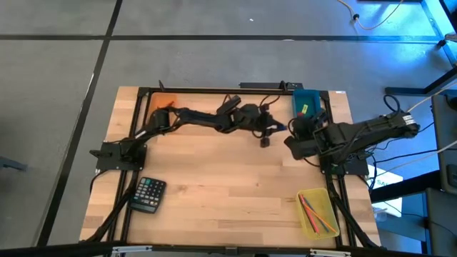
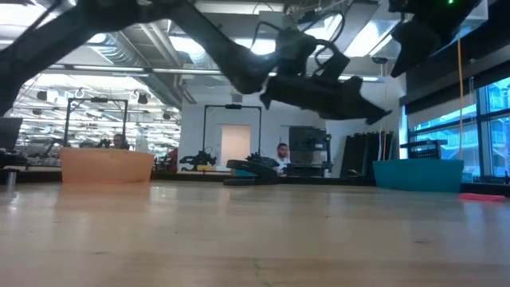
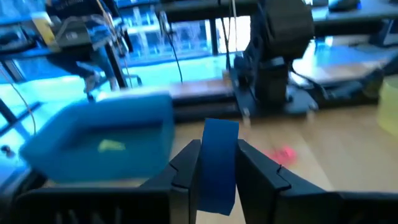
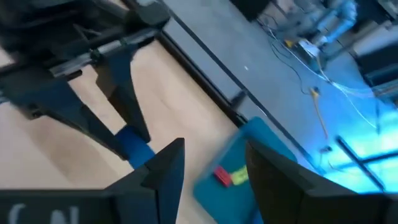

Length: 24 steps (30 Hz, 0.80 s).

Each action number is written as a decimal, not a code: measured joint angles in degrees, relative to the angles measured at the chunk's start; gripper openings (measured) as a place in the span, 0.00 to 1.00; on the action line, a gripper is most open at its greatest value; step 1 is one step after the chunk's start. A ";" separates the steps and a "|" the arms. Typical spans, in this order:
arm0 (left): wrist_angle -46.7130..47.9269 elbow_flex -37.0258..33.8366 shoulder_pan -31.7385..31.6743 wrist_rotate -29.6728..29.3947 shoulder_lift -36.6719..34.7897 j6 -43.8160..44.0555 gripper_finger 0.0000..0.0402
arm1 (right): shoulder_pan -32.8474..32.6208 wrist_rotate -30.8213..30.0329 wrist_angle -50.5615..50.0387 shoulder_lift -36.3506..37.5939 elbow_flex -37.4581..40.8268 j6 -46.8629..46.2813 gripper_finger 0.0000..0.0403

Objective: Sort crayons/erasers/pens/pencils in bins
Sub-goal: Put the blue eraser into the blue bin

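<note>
Midway: my left tool (image 3: 214,163) grips a blue eraser (image 3: 219,163) near the teal bin (image 3: 93,146); right tool (image 4: 211,163) open, empty.

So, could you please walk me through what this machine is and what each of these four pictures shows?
It is a robot with two dark arms at a wooden table, each ending in a two-finger tool. One picture looks straight down, one looks level across the tabletop, and two come from cameras on the arms' wrists.

On the table stand three bins: an orange bin, a teal bin holding a yellow eraser, and a yellow bin holding long thin sticks. A black calculator lies nearer the left arm, and a pink eraser lies loose.

The left tool is closed on a blue eraser, raised above the table near the teal bin. The right tool waits open beside that bin.
</note>
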State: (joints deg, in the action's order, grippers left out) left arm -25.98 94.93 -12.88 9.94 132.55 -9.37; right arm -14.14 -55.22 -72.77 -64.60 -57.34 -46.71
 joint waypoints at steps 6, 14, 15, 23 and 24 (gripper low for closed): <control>1.07 11.70 -1.74 2.43 6.07 -0.14 0.19 | 4.21 -0.08 -2.53 0.55 -0.02 -0.67 0.42; 1.33 21.84 -3.74 4.74 11.60 0.17 0.19 | 8.80 3.57 -2.57 4.25 -2.04 2.01 0.42; 1.40 22.88 -3.85 4.77 12.29 0.19 0.19 | 9.02 3.63 -2.58 4.66 -2.65 2.03 0.42; 1.48 32.05 -4.26 4.82 18.11 1.48 0.18 | 11.11 3.60 -2.29 6.93 -6.45 5.61 0.42; 1.49 33.03 -4.26 4.81 18.90 1.51 0.18 | 11.36 3.31 -2.18 7.06 -6.47 6.31 0.42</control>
State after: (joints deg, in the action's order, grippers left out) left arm -24.49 127.96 -17.15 14.76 151.45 -7.86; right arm -2.77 -51.91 -74.96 -57.53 -63.81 -40.40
